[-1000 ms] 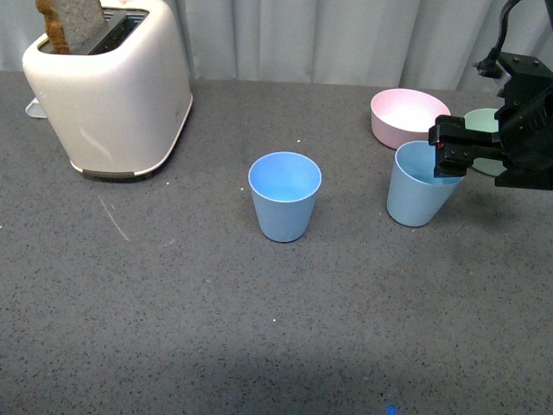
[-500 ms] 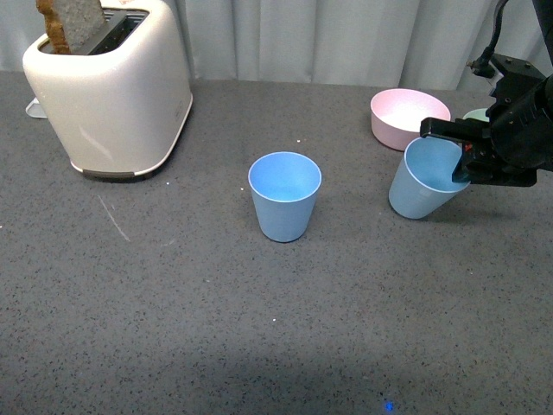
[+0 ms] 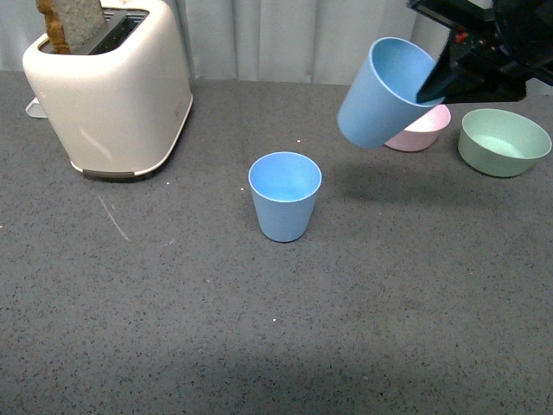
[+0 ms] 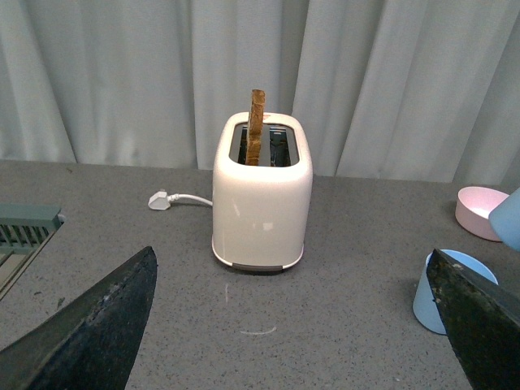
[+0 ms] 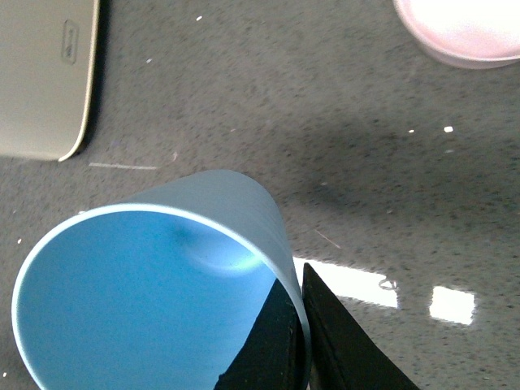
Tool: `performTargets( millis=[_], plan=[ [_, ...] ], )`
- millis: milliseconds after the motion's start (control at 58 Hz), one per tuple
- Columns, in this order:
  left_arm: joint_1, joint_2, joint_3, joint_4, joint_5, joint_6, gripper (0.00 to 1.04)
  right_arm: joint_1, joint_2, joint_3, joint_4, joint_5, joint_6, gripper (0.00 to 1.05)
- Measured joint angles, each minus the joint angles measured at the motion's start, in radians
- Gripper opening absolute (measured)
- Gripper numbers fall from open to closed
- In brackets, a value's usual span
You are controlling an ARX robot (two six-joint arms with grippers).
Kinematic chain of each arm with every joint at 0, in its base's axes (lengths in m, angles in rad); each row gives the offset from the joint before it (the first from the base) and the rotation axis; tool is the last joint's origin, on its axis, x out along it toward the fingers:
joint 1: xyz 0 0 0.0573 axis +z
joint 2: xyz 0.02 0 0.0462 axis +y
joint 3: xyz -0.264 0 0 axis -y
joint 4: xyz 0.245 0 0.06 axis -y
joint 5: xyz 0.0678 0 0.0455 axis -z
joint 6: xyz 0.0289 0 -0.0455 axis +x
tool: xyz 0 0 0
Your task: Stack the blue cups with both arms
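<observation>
One blue cup (image 3: 285, 195) stands upright and empty on the grey table, near its middle; the left wrist view shows it (image 4: 432, 291) partly behind a finger. A second blue cup (image 3: 383, 91) hangs tilted in the air to the right of and above the first, its mouth facing up and right. My right gripper (image 3: 441, 76) is shut on its rim, one finger inside and one outside (image 5: 302, 341). My left gripper (image 4: 296, 341) is open, high over the table in front of the toaster, holding nothing. It does not show in the front view.
A cream toaster (image 3: 108, 86) with a slice of bread in it stands at the back left. A pink bowl (image 3: 422, 126) and a green bowl (image 3: 504, 141) sit at the back right, under the right arm. Curtains close off the back.
My right gripper has lifted the blue cup off the table by the bowls and carried it up and to the left, tilting it. The green bowl is now uncovered.
</observation>
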Motion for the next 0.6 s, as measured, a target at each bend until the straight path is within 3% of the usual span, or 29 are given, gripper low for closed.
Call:
performTargets(
  millis=[138,603],
  plan=[
    [0.0,0.0,0.0,0.0,0.0,0.0,0.98,0.059,0.006,0.004,-0.012,-0.008,-0.001,0.01],
    [0.0,0.0,0.0,0.0,0.0,0.0,0.98,0.13,0.042,0.011,-0.002,-0.01,-0.002,0.01]
  ],
)
